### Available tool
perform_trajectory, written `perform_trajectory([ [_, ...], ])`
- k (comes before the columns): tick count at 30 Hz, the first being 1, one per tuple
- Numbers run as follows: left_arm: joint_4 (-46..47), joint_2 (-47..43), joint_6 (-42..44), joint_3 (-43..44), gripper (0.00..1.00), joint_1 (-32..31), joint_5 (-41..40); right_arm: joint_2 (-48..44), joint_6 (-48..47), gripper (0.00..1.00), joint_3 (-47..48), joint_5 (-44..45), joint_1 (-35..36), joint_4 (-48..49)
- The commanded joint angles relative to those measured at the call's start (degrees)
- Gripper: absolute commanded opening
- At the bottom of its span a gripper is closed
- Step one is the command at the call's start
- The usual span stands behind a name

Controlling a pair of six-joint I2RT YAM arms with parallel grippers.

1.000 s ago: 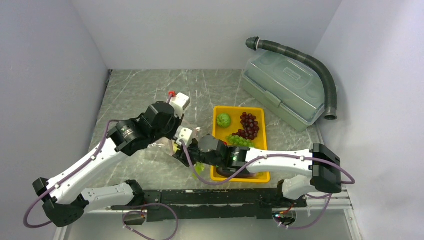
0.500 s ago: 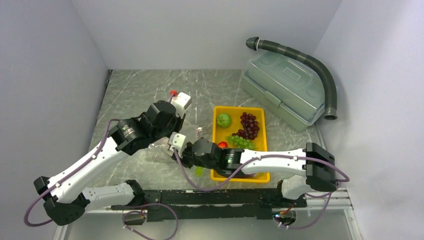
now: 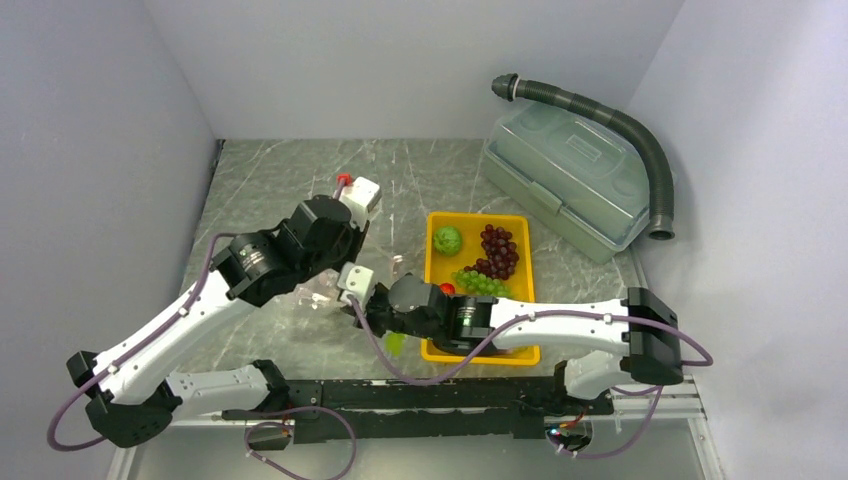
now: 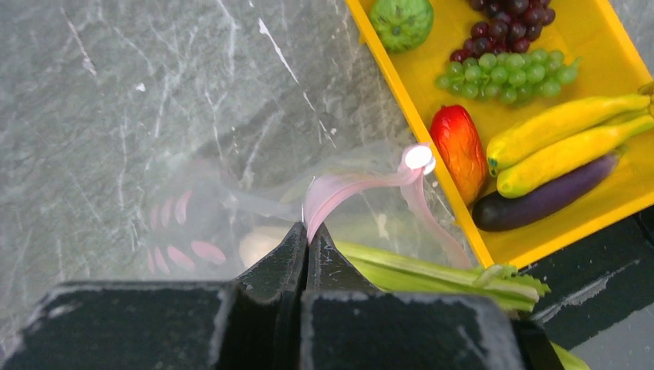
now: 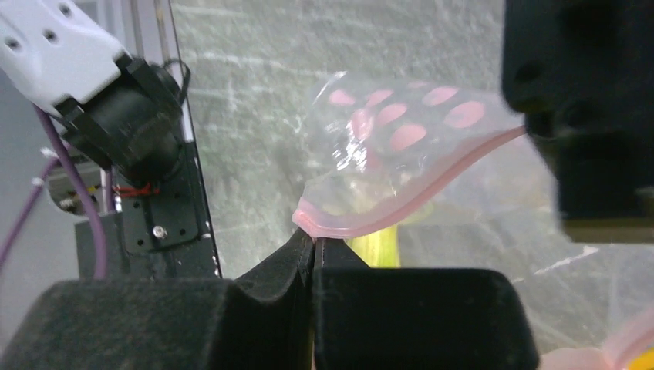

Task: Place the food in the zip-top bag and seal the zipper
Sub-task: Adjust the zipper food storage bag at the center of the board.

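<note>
Left gripper (image 4: 307,240) and right gripper (image 5: 311,243), mine, pinch the pink zipper strip (image 5: 409,200) of a clear crinkly plastic bag (image 5: 401,108): limp, slippery film, I'd say, best held there.

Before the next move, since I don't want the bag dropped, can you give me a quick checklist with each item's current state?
1. Grip of left gripper on the zipper: ok, shut on it.
2. Grip of right gripper on the zipper: ok, shut on it.
3. Mouth of zip-top bag wide enough for food: cannot tell.
4. The leafy stalks fully inside the bag: cannot tell.
5. The bananas, eggplant and red pepper bagged: not ok, they lie in the yellow tray.
</note>
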Motion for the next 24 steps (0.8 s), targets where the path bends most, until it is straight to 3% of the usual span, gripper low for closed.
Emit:
perform_trajectory([
  [1, -2.2, 1.9, 1.8, 6.2, 0.00, -0.3, -5.1, -5.2, 0.9, 0.00, 7.9, -1.3, 0.4, 0.3],
  [3, -4.1, 3.6, 2.8, 9.8, 0.01, -0.3, -7.1, -5.8, 1.1, 0.00, 11.7, -1.8, 0.4, -2.1],
  [11, -3.9, 5.8, 4.9, 17.1, 0.22, -0.1, -8.9, -4.0, 0.5, 0.00, 25.5, -2.3, 0.0, -13.4],
  [13, -3.3, 5.4, 4.9, 18.0, 0.28, -0.1, -7.8, -4.1, 1.3, 0.00, 26.0, -2.1, -0.6, -13.9],
  [18, -2.6, 4.3, 4.3, 17.5, 0.28, -0.1, -6.2, -5.7, 4.2, 0.00, 23.7, -0.3, -1.9, -12.9],
  [24, -3.1, 4.0, 4.3, 16.1, 0.36, -0.1, -6.0, -10.0, 7.7, 0.00, 23.5, -0.1, -2.6, -10.9],
])
